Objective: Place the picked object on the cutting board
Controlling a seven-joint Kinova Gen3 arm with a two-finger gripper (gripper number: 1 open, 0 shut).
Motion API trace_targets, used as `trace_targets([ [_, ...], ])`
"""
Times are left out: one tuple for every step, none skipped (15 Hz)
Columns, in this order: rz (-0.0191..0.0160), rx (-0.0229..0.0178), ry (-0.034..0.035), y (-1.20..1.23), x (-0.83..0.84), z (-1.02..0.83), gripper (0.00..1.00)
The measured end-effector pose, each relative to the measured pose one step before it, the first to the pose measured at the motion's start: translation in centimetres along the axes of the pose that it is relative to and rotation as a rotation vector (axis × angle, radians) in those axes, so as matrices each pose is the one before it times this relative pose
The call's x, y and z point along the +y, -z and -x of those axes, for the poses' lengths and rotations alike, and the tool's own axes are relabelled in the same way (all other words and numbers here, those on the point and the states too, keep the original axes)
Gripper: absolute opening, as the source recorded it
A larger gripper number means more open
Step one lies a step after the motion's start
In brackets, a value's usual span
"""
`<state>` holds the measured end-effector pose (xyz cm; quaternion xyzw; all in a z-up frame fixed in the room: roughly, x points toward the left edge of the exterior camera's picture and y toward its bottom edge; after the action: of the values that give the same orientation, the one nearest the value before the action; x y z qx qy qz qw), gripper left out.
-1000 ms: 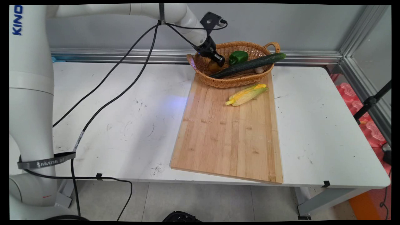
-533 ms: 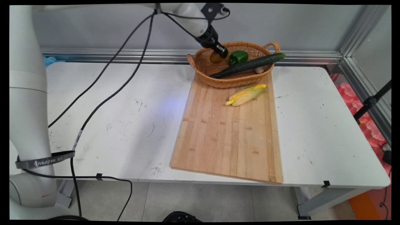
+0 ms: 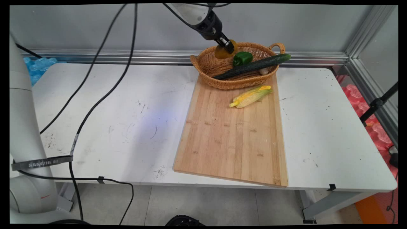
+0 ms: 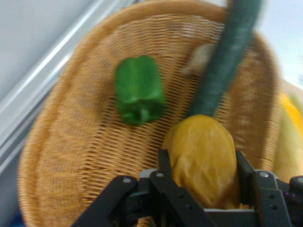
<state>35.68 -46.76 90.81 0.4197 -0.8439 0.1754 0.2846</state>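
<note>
White table [image 3: 127, 95] against a grey wall, wicker basket [image 3: 203, 68] at the far edge, and everything else is placed from that basket.

Gripper [image 3: 228, 47] hangs over the basket's far-left rim, clenched on a yellow-brown potato [image 3: 222, 52]. In the hand view, the gripper [image 4: 203, 163] has one black finger [image 4: 164, 163] pressed to each side of the potato [image 4: 203, 161], which fills the gap between them. The potato is up in the air, clear of the basket floor and touching nothing else.

Inside the basket [image 4: 71, 156]:
- A green pepper [image 3: 242, 58] lies near the back, just right of the held potato; the hand view also shows the pepper [image 4: 139, 90] lying on the weave.
- A long cucumber [image 3: 254, 66] lies slantwise across the inside, its right end poking out over the basket's right rim. Its dark end [image 4: 227, 61] sits close to the potato in the hand view.
- A small pale lump [image 3: 264, 72] is tucked by the cucumber at the basket's right side. It also shows in the hand view [image 4: 199, 59], but I cannot tell what it is.

Outside the basket:
- A wooden cutting board [image 3: 232, 140] runs from under the basket's near side toward the table's near edge.
- A corn cob in husk [image 3: 251, 95] lies on the board just in front of the basket.
- Black cables [image 3: 105, 95] hang well left of the basket.

Judgement: the grip looks firm, and the potato is caught in mid-carry over the basket.
</note>
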Motion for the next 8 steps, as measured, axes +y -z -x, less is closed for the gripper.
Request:
trace_targets([
  [0.02783,-0.00100,-0.03407,0.942,0.751,0.040,0.00],
  [0.02585,-0.00220,-0.03074,0.739,0.681,0.077,0.00],
  [0.01716,-0.00195,-0.02113,0.454,0.450,0.059,0.00],
  [0.02677,-0.00382,-0.03377,0.639,0.674,0.116,0.00],
  [0.02727,-0.00514,-0.03934,0.611,0.654,0.199,0.00],
  [0.02425,-0.00639,-0.03899,0.508,0.596,0.225,0.00],
  [0.02248,-0.00943,-0.03957,0.378,0.478,0.307,0.00],
  [0.01742,-0.00916,-0.03640,0.246,0.342,0.346,0.00],
])
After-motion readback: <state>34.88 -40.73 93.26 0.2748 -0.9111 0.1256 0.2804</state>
